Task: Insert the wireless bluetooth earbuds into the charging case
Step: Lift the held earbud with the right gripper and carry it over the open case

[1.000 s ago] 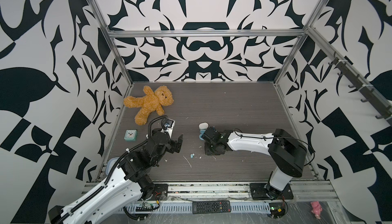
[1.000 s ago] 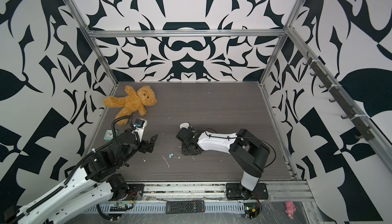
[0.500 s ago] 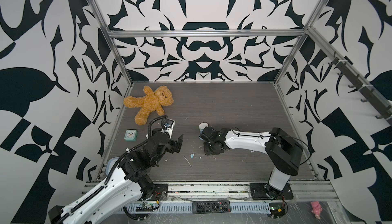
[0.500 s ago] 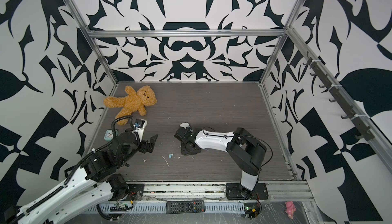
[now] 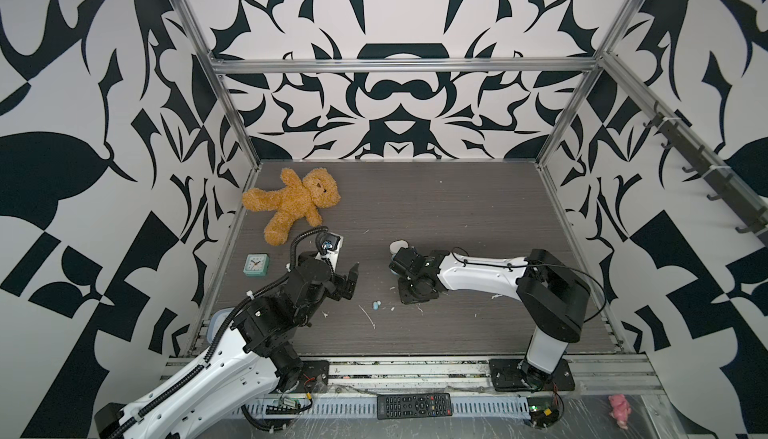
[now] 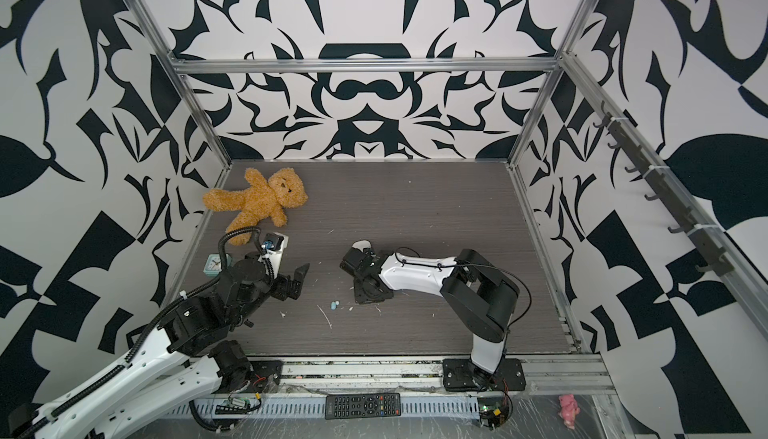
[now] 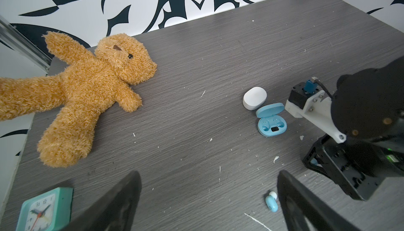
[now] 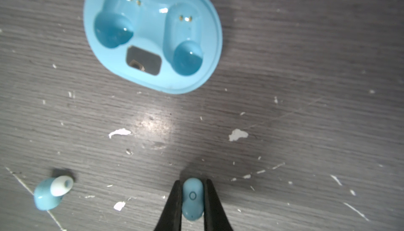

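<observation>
Right pincer [image 8: 193,184] pinches a light blue earbud [image 8: 192,205] at the worktop [image 8: 306,109], its long axis aimed at the open charging case [image 8: 181,85] just beyond on the far side, both sockets [image 8: 113,31] empty. Left pincer [image 7: 208,173] hangs spread, with a second bud [image 8: 51,193] loose between the arms.

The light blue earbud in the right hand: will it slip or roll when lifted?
The small light blue plastic earbud looks smooth and glossy, so it may slip between the narrow black fingers of the right hand. Its rounded bean shape would probably roll if dropped. Tiny beside the open light blue case, it is likely light.
</observation>
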